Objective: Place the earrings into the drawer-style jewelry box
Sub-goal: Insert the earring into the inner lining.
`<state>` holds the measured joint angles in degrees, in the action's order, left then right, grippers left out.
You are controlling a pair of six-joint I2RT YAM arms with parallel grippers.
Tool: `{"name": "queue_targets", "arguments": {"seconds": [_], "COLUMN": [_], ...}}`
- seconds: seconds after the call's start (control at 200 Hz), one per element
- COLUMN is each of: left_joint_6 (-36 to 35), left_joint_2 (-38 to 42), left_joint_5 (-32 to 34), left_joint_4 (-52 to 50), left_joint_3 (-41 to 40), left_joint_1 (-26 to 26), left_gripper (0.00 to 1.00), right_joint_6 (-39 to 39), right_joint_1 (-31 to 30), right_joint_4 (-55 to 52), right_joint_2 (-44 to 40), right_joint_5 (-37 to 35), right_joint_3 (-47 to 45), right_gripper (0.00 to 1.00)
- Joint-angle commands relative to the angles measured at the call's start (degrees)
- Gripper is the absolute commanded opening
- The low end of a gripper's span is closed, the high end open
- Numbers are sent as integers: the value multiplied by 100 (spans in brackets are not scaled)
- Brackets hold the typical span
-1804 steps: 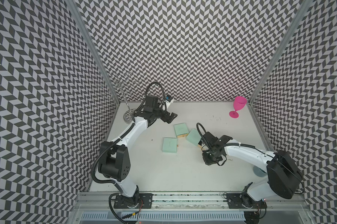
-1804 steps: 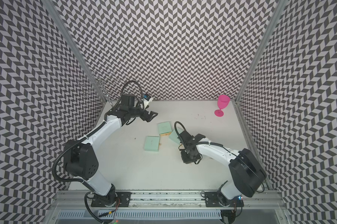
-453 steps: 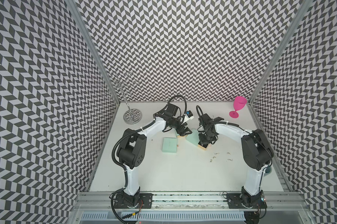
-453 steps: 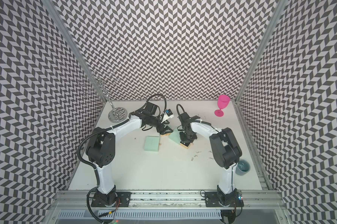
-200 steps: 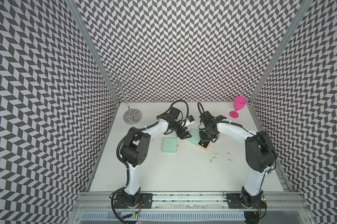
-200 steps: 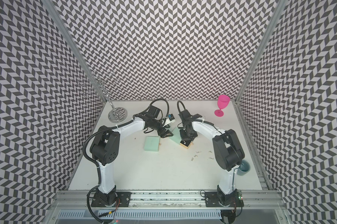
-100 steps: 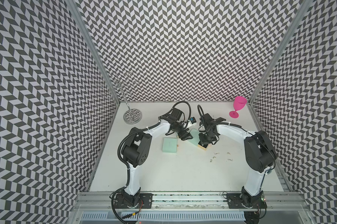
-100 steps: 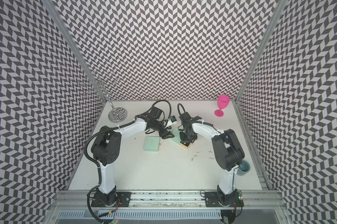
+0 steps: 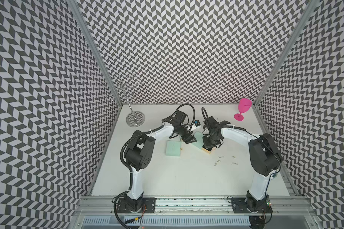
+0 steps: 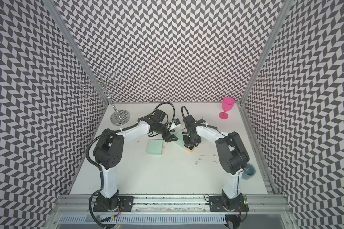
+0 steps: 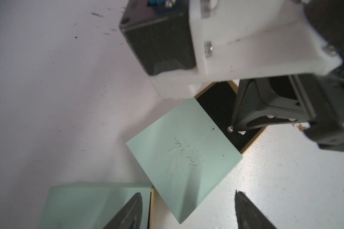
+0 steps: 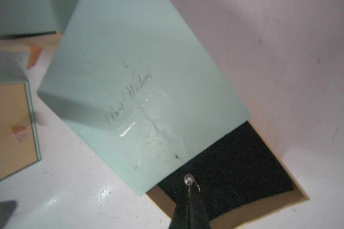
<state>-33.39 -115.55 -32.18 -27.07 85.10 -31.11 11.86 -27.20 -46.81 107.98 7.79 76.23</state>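
Pearl on a thin gold-coloured wire, pinched at the very tips of the right pincer (image 12: 190, 191), jaws closed flat on the wire, the bead of the pearl earring (image 12: 188, 179) poking out just past them. Directly beneath those tips, the black-lined drawer (image 12: 236, 168) of the jewelry box (image 12: 137, 89), standing partway out of its mint-green sleeve. From the left wrist, seen hanging at or just above the lining, close to the sleeve's edge; contact impossible to call. Opposite, at the sleeve's end farthest from the right pincer, the left pincer (image 11: 188, 195), fingers spread wide and gripping nothing, straddling a corner of the sleeve. Touching or merely hovering: cannot tell. Well apart from the right pincer on its outer side, away from the box, a scatter of loose earrings (image 9: 219, 157) on the white table (image 9: 187, 178), not yet collected. Just beside the left pincer, a second mint box (image 9: 173, 148).

Judged by looks: featherweight, rigid, smooth and round at the pearl, so liable to roll, flick away or cling to a pad on release. Best taken by the wire or post rather than the slick bead, low and square, with light pressure; thin wire probably easy to bend. Lining likely soft enough for a short drop. Main risk: a bounce over the drawer's low tan rim.
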Motion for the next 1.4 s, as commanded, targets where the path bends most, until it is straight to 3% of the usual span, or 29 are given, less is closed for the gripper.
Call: {"name": "queue_targets", "arguments": {"seconds": [0.0,0.766,1.397], "left_joint_6": [-53,-109,-193], "left_joint_2": [-113,-289,-213], "left_joint_5": [-42,37,20], "left_joint_4": [35,-17,-188], "left_joint_3": [165,265,459], "left_joint_1": [-60,-141,-136], "left_gripper": [74,68,67], "right_joint_6": [10,-145,-66], "right_joint_1": [25,37,49], "right_joint_4": [223,329,-212], "right_joint_2": [106,414,-514], "right_joint_5": [51,137,-311], "right_joint_3": [-7,-35,325], "right_gripper": [4,4,8]}}
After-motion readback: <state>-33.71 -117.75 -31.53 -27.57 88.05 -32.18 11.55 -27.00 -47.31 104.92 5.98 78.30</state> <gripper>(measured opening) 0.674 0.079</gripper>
